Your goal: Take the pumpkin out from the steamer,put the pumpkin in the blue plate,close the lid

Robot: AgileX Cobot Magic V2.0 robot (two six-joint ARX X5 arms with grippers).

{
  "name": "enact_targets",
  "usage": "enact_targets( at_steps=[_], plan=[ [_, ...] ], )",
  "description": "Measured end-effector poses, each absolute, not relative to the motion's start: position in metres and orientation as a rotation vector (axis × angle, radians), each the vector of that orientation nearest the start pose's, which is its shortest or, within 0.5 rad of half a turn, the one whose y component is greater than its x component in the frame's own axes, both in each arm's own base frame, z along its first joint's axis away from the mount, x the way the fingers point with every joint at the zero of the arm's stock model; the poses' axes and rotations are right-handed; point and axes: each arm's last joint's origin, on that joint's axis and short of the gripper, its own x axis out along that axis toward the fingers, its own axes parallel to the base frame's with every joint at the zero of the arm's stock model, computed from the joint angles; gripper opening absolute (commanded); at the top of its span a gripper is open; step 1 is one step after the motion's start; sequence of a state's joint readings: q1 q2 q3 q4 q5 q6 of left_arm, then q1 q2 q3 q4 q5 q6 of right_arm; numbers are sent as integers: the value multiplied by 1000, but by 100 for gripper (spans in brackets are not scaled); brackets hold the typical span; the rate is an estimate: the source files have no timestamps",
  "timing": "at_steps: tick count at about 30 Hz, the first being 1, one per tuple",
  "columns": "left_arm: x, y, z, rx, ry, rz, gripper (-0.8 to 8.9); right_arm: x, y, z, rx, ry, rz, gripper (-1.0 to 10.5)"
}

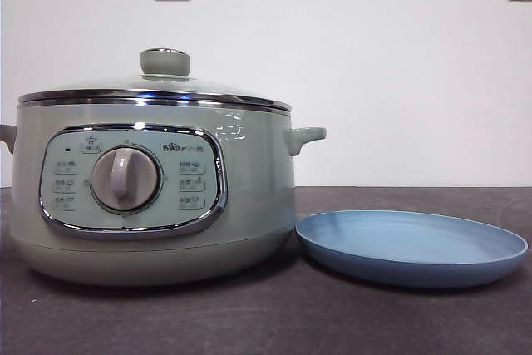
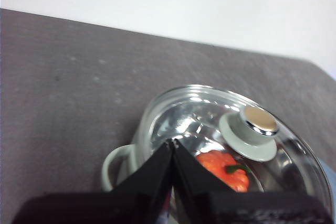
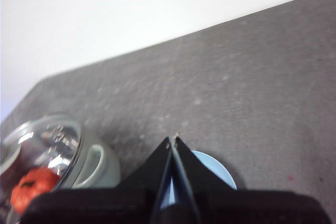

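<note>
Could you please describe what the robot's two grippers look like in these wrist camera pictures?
Both look alike: the left gripper and the right gripper each have two matte black wedge-shaped jaws that taper to a thin point from a broad black base. No cables or markings are visible.

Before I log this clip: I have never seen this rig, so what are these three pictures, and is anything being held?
It is a two-armed table robot. One picture looks level across the table; the other two come from cameras on each wrist, looking past that arm's own black pincer.

On the dark table stands the steamer with the lid on. Through the glass you can see the pumpkin inside. The blue plate lies beside the steamer, with nothing on it.

The left pincer hangs short of the steamer, the right pincer short of the plate. Both are shut and hold nothing.
</note>
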State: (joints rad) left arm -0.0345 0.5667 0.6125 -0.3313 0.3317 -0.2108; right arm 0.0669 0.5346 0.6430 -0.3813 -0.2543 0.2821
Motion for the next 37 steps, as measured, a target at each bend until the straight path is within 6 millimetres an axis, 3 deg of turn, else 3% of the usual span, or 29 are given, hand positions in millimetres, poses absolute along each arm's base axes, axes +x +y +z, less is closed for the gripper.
enact_targets(
  at_steps=[6, 9, 11, 16, 21, 28, 37],
  plan=[
    [151, -18, 303, -222, 382, -467, 41, 145, 20, 321, 198, 379, 397, 229],
    [158, -19, 303, -224, 404, -469, 328, 155, 21, 324, 183, 412, 403, 384],
    [159, -19, 302, -226, 415, -467, 411, 160, 21, 323, 179, 431, 403, 420],
    [162, -19, 302, -237, 427, -473, 409, 165, 22, 318, 179, 467, 404, 419],
    [176, -31, 319, -225, 435, -532, 409, 166, 25, 317, 174, 473, 421, 418],
    [208, -66, 338, -153, 529, -587, 408, 166, 26, 317, 174, 477, 425, 418],
    [240, -111, 331, -7, 622, -608, 408, 166, 26, 317, 174, 477, 425, 414]
  ],
)
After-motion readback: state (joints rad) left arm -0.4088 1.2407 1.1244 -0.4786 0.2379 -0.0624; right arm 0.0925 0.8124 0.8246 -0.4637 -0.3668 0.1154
